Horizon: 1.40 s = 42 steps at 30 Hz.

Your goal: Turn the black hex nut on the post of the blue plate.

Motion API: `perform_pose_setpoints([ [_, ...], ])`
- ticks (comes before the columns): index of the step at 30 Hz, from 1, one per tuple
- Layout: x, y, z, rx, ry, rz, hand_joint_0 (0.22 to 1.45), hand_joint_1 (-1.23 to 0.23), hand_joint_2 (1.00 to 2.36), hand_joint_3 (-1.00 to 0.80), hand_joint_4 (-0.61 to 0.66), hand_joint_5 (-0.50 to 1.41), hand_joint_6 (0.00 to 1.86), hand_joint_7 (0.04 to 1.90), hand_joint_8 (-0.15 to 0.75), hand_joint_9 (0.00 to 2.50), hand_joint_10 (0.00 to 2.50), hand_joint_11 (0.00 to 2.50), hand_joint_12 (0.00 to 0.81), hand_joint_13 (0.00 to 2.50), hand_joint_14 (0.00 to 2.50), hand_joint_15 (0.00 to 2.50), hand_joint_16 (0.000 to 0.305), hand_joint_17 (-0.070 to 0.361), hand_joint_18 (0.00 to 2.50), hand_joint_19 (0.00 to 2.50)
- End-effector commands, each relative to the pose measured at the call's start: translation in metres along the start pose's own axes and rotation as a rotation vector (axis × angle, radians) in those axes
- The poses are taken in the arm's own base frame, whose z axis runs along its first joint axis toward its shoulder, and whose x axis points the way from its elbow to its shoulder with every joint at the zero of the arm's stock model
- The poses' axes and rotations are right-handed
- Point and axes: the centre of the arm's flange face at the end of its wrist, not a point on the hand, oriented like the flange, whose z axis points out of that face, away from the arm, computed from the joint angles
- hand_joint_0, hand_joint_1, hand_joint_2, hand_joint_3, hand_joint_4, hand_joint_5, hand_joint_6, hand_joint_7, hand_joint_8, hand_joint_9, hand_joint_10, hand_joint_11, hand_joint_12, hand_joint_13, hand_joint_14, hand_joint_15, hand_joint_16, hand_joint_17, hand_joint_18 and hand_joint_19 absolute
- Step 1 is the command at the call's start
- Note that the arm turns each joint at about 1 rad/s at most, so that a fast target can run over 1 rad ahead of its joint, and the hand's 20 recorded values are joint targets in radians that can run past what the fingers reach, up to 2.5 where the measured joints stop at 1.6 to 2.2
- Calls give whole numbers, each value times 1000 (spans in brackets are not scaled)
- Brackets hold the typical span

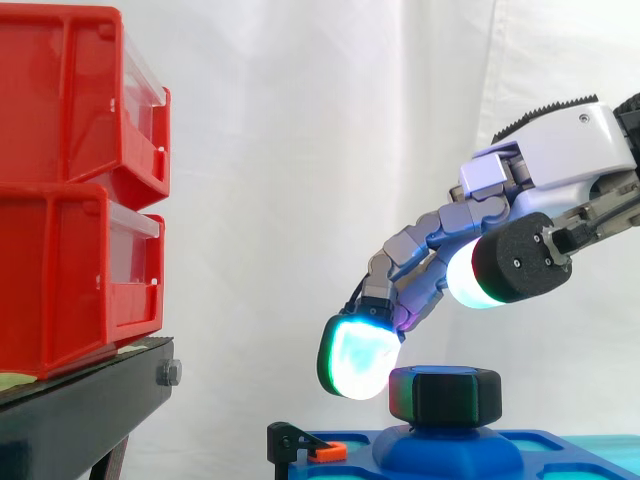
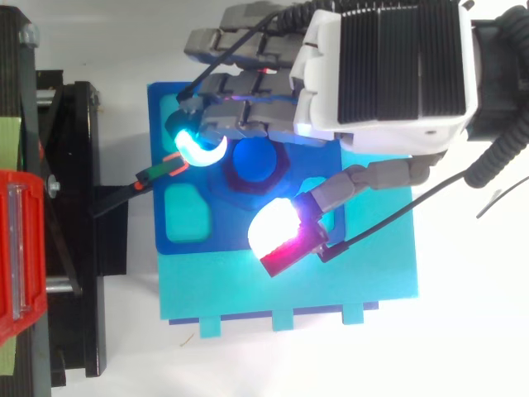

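Side view: the black hex nut (image 1: 445, 395) sits at the bottom centre of the frame on the raised post of the blue plate (image 1: 560, 450). The robot hand (image 1: 570, 140) reaches in from the upper right. Its fingers (image 1: 358, 360) are loosely bent and spread, holding nothing. One cyan-glowing tip sits just beside the nut's left edge, and the thumb pad hangs above it. Red bins (image 1: 70, 190) are stacked on a black stand (image 1: 80, 400) at left.

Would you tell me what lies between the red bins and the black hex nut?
In the side view, a glowing fingertip of the hand hangs beside the nut; lower, a black clip with an orange tab.
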Motion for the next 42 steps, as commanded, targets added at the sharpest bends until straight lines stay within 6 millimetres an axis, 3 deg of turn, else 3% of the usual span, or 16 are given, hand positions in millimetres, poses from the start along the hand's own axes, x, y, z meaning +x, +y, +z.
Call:
perform_pose_setpoints([
  [1,0,-2,0,2,1,2,518,-318,1000,-500,270,-185,502,758,262,440,0,0,235,271,0,0,25,56,78,187],
  [11,-1,-9,-3,8,10,4,519,-318,1000,-500,275,-181,502,770,264,445,0,0,232,274,0,0,24,54,73,182],
  [29,-9,-40,-9,-20,0,16,520,-317,1000,-500,271,-183,502,763,261,445,0,0,226,276,0,0,23,52,74,182],
  [35,-24,-37,-9,-35,-22,13,521,-318,1000,-500,272,-183,502,759,263,447,0,0,228,278,1,0,23,52,77,179],
  [42,-25,-24,-5,-39,-30,7,521,-319,1000,-500,271,-183,502,760,264,454,0,0,231,284,0,0,23,53,85,182],
])
